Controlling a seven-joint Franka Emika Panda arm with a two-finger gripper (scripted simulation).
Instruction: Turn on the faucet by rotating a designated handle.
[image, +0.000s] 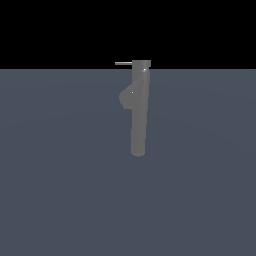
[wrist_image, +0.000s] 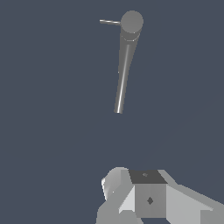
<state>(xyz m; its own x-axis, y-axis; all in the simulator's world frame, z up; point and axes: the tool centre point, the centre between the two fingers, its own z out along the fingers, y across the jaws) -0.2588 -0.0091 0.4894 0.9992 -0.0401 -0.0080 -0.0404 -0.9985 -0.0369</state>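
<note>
A tall grey faucet (image: 139, 112) stands alone on the dark slate bench (image: 55, 175), its thin handle (image: 123, 63) projecting sideways from the cap at the top, toward the exterior view's left. In the wrist view the pale, boxy gripper (wrist_image: 144, 199) sits well short of the column, with open bench between the two; nothing is held, and whether the jaws stand wide or narrow cannot be told, since the fingertips are out of sight. The handle lies well ahead of the jaws, apart from them and untouched. Both column and rod look rigid and metallic, smooth enough to be slippery, and the rod is so slim that a pinch could skid along it. The better purchase is probably near the rod's free end, far from the cap, where a sideways push or a light grip should swing it around the column's axis with least effort. The rounded bulge on the column's side offers nothing to turn.
</note>
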